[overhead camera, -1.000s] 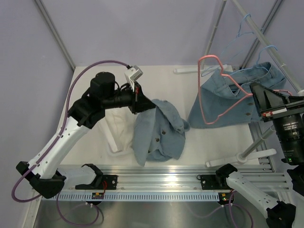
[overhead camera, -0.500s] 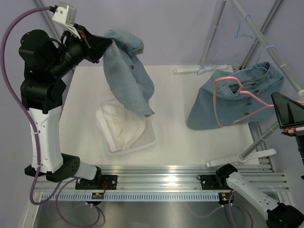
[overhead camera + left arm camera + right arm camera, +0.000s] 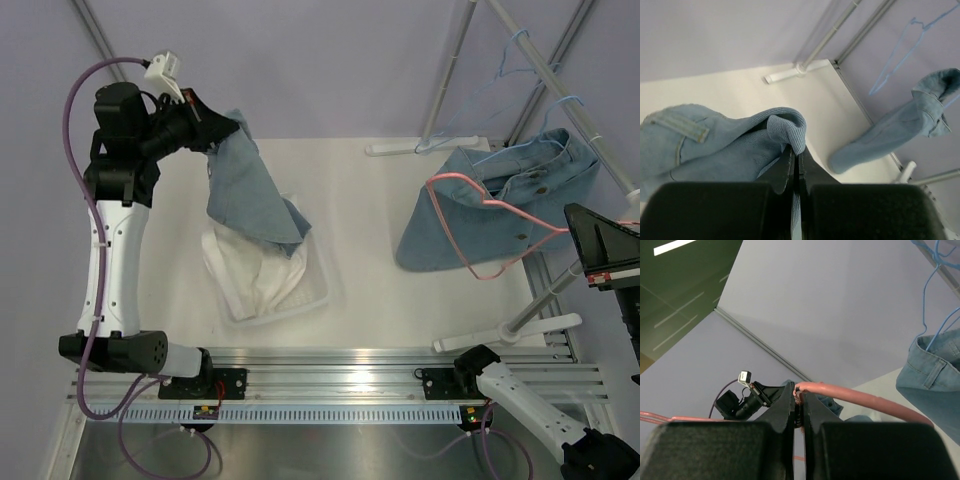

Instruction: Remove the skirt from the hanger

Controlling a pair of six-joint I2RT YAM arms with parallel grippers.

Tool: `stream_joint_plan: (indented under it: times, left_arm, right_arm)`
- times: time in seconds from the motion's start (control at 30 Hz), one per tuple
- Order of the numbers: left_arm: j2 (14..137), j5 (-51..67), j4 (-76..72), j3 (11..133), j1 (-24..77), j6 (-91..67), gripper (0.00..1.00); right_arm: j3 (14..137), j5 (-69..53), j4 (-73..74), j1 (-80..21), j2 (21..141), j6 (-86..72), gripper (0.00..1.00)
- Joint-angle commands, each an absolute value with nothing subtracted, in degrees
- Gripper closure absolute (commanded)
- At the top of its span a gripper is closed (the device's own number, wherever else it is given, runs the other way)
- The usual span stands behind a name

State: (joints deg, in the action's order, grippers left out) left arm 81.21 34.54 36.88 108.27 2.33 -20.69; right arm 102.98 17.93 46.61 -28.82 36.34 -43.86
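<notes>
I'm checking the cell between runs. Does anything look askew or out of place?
Yes: the pink hanger, pinched in the right gripper's jaws, lies tilted across the front of the hanging denim skirt. The left gripper holds a second denim skirt dangling over the white bin.

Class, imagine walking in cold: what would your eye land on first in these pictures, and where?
The left gripper, jaws shut, holds a blue denim skirt aloft, dangling over the white bin on the left side. On the right side, the right gripper pinches a pink hanger that lies across a second denim garment.
</notes>
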Motion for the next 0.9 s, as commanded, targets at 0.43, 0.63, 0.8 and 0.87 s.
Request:
stream_joint_plan:
  times: [0.43,0.63,0.8,0.87]
  left_arm:
    - [61.71,51.61,19.41,90.96,2.29,-31.20,1.00]
    - [57.57,49.92,21.45,92.72,2.29,-31.55,1.00]
    - [55.64,45.71,24.78,94.83,2.20,-29.98,1.00]
    - [55.02,43.60,26.01,94.31,2.28,-29.10,1.00]
  right_arm:
    - [98.18,17.75,46.14,-29.09,33.75,-44.91,1.00]
    - [97.91,17.31,46.84,-29.09,33.05,-45.79,1.00]
    - [99.31,17.05,47.46,-29.09,33.40,-45.70,1.00]
    - [99.40,17.05,47.64,-29.09,33.40,-45.70,1.00]
